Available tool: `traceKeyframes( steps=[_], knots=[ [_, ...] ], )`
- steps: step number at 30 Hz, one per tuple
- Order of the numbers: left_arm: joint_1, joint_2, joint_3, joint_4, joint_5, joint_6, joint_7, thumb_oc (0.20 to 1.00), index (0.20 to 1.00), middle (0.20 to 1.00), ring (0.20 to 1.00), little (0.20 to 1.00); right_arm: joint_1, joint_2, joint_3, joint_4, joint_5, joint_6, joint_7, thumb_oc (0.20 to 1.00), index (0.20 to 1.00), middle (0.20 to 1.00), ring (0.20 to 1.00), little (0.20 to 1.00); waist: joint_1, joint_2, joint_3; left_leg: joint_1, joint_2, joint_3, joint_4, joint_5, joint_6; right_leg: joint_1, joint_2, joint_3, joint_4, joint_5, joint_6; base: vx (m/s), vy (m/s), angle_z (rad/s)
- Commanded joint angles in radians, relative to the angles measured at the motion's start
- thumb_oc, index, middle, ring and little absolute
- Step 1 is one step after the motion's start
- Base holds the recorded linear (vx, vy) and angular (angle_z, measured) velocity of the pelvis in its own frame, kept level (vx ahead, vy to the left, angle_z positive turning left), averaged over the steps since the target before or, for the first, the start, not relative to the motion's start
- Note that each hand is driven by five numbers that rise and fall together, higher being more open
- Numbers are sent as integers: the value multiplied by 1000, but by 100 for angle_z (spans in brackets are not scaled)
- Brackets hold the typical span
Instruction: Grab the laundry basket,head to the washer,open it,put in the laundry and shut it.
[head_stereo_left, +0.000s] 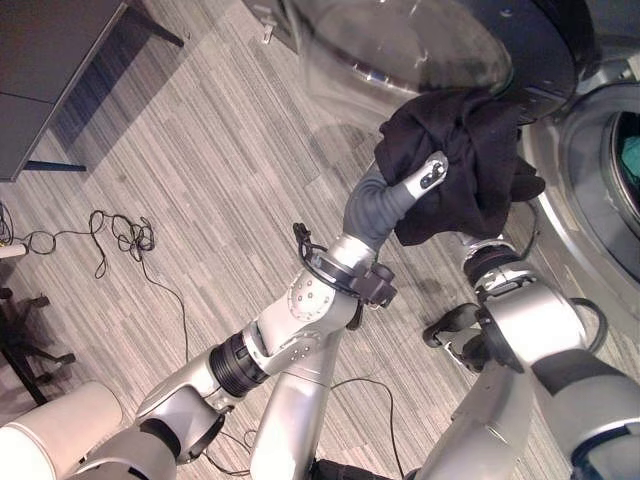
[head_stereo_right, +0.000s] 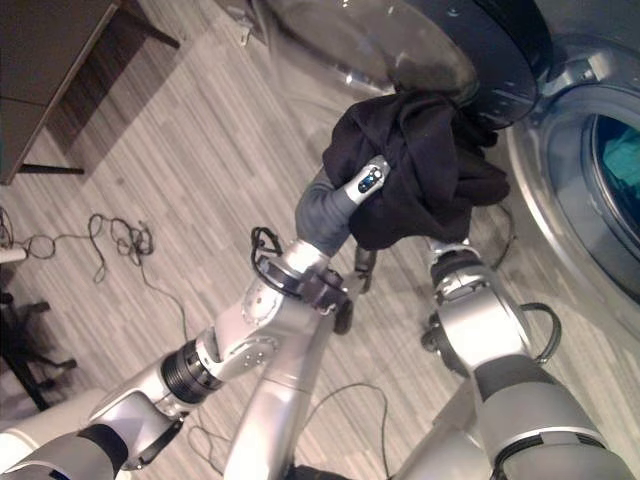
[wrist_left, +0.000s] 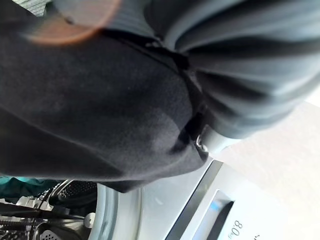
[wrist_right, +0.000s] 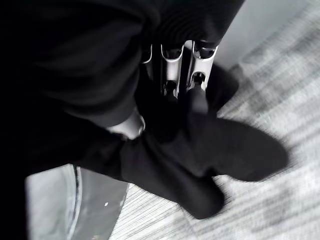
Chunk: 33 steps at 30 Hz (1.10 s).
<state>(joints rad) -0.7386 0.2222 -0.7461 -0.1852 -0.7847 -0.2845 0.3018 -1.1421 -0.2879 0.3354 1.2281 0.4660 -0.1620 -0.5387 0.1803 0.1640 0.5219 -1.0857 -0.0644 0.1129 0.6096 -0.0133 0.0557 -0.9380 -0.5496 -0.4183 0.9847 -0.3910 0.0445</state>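
the left hand (head_stereo_left: 425, 180) comes up from the lower left and has its thumb laid over the near side of a bunched black garment (head_stereo_left: 465, 160); its fingers are buried in the cloth, so whether they curl round it i cannot tell. the garment hangs in the air between both hands, just below the rim of the open glass washer door (head_stereo_left: 420, 50). the right hand (wrist_right: 180, 75) rises under the garment's right side; its wrist view shows silver fingers curled into the dark folds, pinching them. the washer drum opening (head_stereo_left: 625, 165) lies to the right of the bundle, so the coming move is rightward and inward, and the right hand is the nearer one. the left wrist view adds what the eye views hardly show: teal laundry (wrist_left: 22, 184) already inside the drum, and the washer's control panel (wrist_left: 220, 222) close by
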Motion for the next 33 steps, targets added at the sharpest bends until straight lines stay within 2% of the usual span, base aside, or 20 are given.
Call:
traceKeyframes(
  steps=[1,3,6,9,11,12,15,16,17,18,19,20,24,28,29,31,33],
  knots=[
    [-1,-74,51,-87,38,-59,11,200,200,200,200,200,40,47,-39,-127,25,-89,-84,200,200,200,200,200,-6,95,-56,30,88,49,-82,-36,-69,-7,44,77,-128,143,93,4,64,-15],
    [-9,-82,57,-79,47,-61,20,200,200,200,200,200,62,66,-50,-184,12,-103,-104,200,200,200,200,200,-15,94,-54,35,88,51,-92,-35,-67,-7,46,79,-134,147,93,6,46,-12],
    [-34,-112,58,-44,69,-65,44,200,200,200,200,200,136,129,-74,-371,-50,-136,-163,200,200,200,200,200,-43,92,-45,45,83,60,-108,-32,-62,-10,51,89,-151,157,95,10,55,-6],
    [-57,-130,53,-21,79,-63,63,200,200,200,200,200,185,173,-98,-501,-52,-179,-178,200,200,200,200,200,-64,88,-40,52,83,65,-122,-30,-58,-11,53,91,-162,167,97,7,53,-6],
    [-61,-133,49,-12,81,-64,68,200,200,200,200,200,207,182,-100,-537,-57,-184,-182,200,200,200,200,200,-70,85,-37,58,82,68,-129,-28,-57,-9,54,92,-169,171,98,0,37,-7],
    [-74,-143,44,2,89,-61,78,200,200,200,200,200,234,208,-121,-611,-39,-221,-179,200,200,200,200,200,-87,78,-31,65,82,70,-140,-27,-56,-8,58,93,-181,178,101,-5,33,-12],
    [-82,-160,28,33,75,-58,87,200,200,200,200,200,288,255,-133,-710,36,-278,-136,200,200,200,200,200,-107,69,-24,75,81,72,-150,-23,-55,-3,63,97,-192,185,101,-9,30,-13],
    [-81,-160,28,35,74,-59,86,200,200,200,200,200,292,255,-132,-712,39,-279,-134,200,200,200,200,200,-107,68,-24,77,81,73,-151,-23,-55,-2,63,98,-192,185,101,-14,23,-13],
    [-86,-169,14,55,73,-52,94,200,200,200,200,200,326,291,-129,-768,106,-316,-93,200,200,200,200,200,-118,64,-21,82,84,74,-153,-23,-55,0,68,101,-196,187,101,-9,15,-10],
    [-86,-169,14,55,73,-52,94,200,200,200,200,200,326,291,-129,-768,106,-316,-93,200,200,200,200,200,-118,64,-21,82,84,74,-153,-23,-55,0,68,101,-196,187,101,-19,23,-7],
    [-76,-176,-8,77,67,-41,96,200,200,200,200,200,386,329,-121,-834,191,-349,-35,200,200,200,200,200,-136,57,-17,87,88,79,-144,-26,-57,4,73,108,-195,187,98,-12,19,-6],
    [-71,-179,-21,84,65,-37,95,200,200,200,200,200,409,346,-112,-858,218,-362,-18,200,200,200,200,200,-145,54,-13,89,90,82,-140,-28,-56,6,76,111,-196,186,97,-13,18,-5],
    [-51,-192,-58,124,46,-27,90,200,200,200,200,200,513,365,-67,-934,279,-372,27,200,200,200,200,200,-181,41,-3,98,99,95,-133,-33,-57,9,84,119,-199,188,94,-11,28,-7],
    [-35,-205,-98,174,25,-10,86,200,200,200,200,200,689,359,-20,-1040,342,-369,71,200,200,200,200,200,-245,18,-2,96,116,116,-140,-28,-59,-5,104,127,-218,200,93,-3,45,-17],
    [-34,-206,-98,174,25,-11,86,200,200,200,200,200,693,358,-18,-1043,343,-369,72,200,200,200,200,200,-246,18,-2,97,116,117,-141,-27,-59,-5,104,128,-218,201,93,-5,38,-34],
    [-23,-203,-106,178,23,-3,79,200,200,200,200,200,729,350,-32,-1089,362,-390,74,200,200,200,200,200,-274,11,-2,99,124,127,-148,-23,-62,-10,116,133,-232,206,95,-7,34,-40],
    [-8,-221,-125,190,-35,-9,53,200,200,200,200,200,727,354,-37,-1125,360,-402,71,200,200,200,200,200,-289,9,-2,104,129,134,-154,-21,-63,-11,122,139,-241,208,95,-1,13,-31]
  ],
)
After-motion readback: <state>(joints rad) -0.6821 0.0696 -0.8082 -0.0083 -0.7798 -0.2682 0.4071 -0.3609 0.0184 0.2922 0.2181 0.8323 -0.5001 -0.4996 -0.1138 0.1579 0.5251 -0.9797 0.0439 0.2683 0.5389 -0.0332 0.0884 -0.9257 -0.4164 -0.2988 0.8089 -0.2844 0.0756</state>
